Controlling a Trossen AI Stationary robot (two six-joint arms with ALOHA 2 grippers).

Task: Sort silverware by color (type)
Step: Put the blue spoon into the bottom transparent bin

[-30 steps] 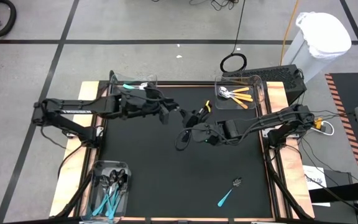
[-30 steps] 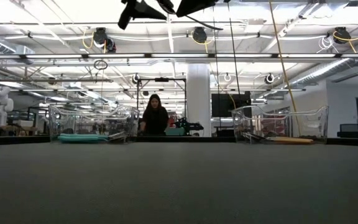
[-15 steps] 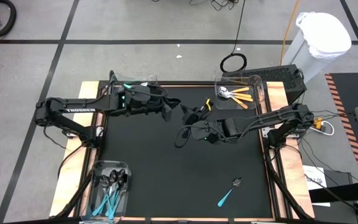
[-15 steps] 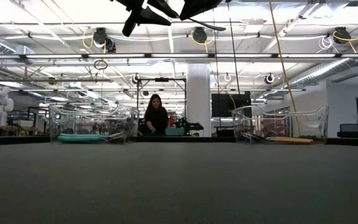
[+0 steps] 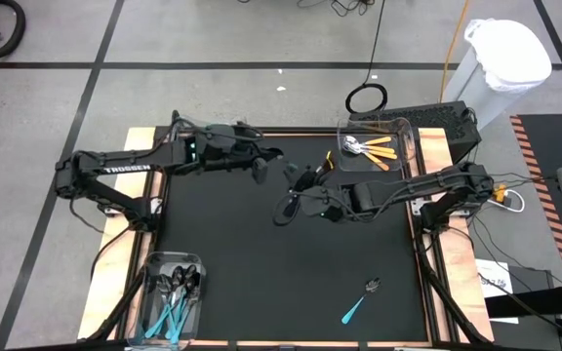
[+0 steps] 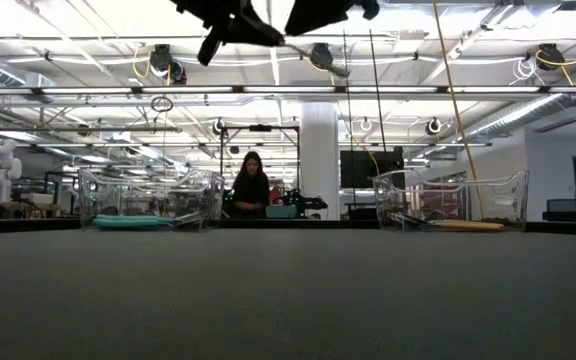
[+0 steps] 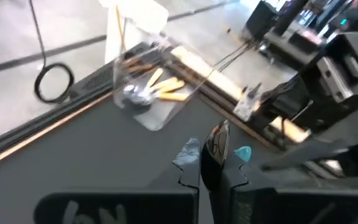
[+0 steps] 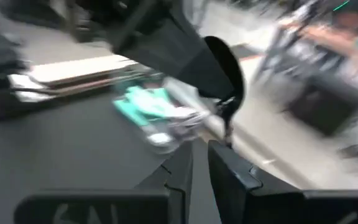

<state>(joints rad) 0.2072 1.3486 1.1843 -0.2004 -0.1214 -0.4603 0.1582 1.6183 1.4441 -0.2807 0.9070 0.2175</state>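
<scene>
**Meeting above the far middle of the mat**

Our left claw (image 7: 211, 169) is clamped on a dark-headed spoon (image 7: 217, 140), high over the black table mat (image 5: 281, 273). The right claw (image 8: 199, 165) is apart from the spoon, open and empty. A teal-handled spoon (image 5: 357, 302) lies near right, well clear of the edges, with open mat around it.

Clear bins (image 5: 377, 142) at table (image 5: 261, 263) corners — white bag (image 5: 503, 58) beyond
</scene>
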